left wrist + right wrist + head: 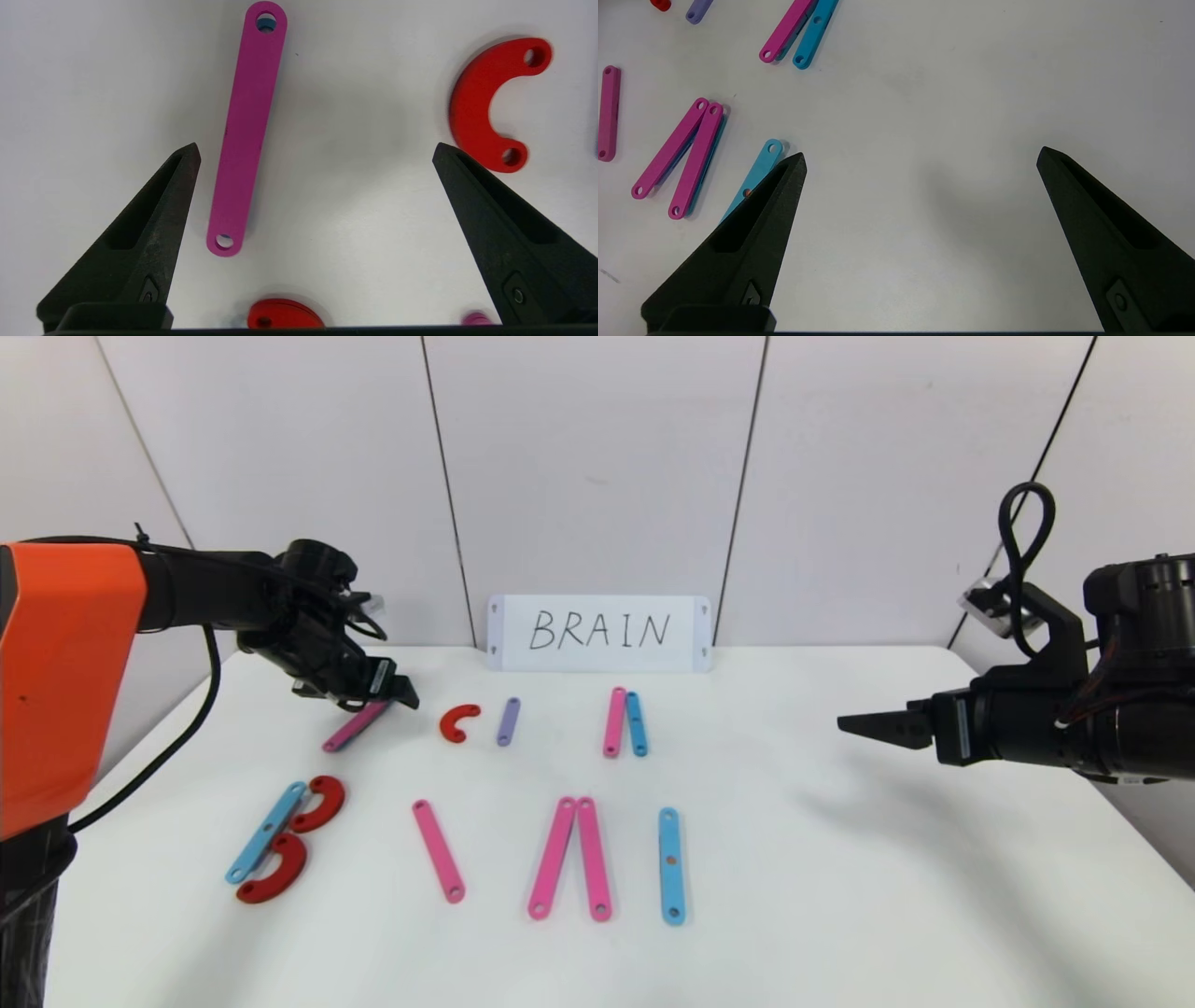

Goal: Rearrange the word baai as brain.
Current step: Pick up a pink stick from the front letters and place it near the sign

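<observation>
1. The left end effector hangs wide open and empty over a pink bar lying flat on the tabletop, in the back row beside a red curve.
2. The front-row letters are unfinished; building the R appears next, needing a fresh piece.
3. The right end effector waits open, empty, at the right.

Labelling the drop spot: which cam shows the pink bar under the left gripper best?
Left wrist view: the pink bar lies whole on the table between the open left gripper fingers, touching neither. Head view shows only its lower end, the rest behind the gripper. Right wrist view misses it.
</observation>
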You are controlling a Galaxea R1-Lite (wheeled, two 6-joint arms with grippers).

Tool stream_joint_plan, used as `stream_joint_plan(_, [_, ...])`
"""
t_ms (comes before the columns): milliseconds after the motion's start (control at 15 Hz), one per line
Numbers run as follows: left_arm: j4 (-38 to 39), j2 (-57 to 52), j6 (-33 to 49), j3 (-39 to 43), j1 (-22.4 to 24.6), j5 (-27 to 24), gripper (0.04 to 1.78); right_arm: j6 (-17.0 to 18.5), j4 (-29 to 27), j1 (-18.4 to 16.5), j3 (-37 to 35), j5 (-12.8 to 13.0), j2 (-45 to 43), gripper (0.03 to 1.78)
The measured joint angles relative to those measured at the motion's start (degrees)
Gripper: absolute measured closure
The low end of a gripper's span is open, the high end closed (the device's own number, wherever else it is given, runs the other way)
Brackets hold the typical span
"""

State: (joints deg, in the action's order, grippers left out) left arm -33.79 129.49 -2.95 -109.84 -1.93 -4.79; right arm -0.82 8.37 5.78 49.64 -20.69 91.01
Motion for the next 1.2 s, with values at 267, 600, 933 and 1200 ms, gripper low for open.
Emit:
stream_joint_plan(267, [-0.93, -6.41, 9.12, 6.69, -3.33, 3.69, 0.08, 0.07, 0.00, -0.05, -0.06, -0.21, -0.26, 0.08])
stream_joint_plan(600, [-1.04, -15.60, 21.19, 18.54, -11.19, 10.41, 0.08, -0.15, 1.32, -0.44, -0.94, -1.48, -1.30, 0.08])
stream_joint_plan(933, [-0.05, -21.52, 31.17, 29.27, -18.14, 13.43, 0.08, -0.17, 1.38, -0.71, -1.02, -1.57, -1.33, 0.08])
stream_joint_plan(1200, [5.88, -24.47, 37.62, 37.75, -23.76, 14.74, 0.08, -0.20, 1.35, -0.74, -1.22, -1.57, -1.35, 0.08])
